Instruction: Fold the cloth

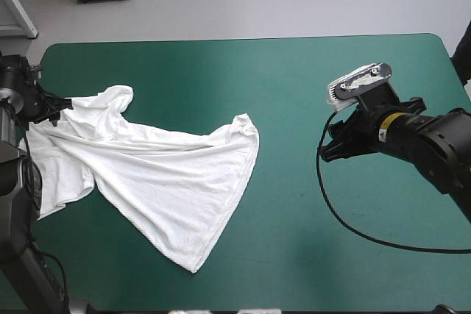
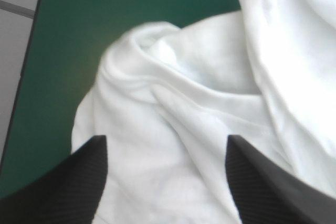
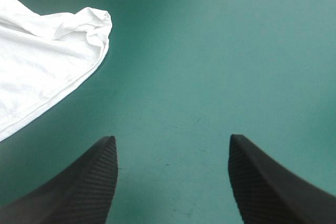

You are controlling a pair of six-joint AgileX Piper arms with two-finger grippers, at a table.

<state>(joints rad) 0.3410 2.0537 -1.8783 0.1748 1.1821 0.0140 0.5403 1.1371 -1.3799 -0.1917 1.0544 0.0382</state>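
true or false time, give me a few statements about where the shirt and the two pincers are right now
1. The T-shirt lies on the left part of the teal-green cover. True.
2. The right pincer is shut on the T-shirt. False: it is open over bare cover, apart from the shirt.
3. The left pincer is open, with white cloth showing between its fingers. True.
4. The T-shirt is a neat folded bundle. False: it is loosely spread and wrinkled, not yet folded.
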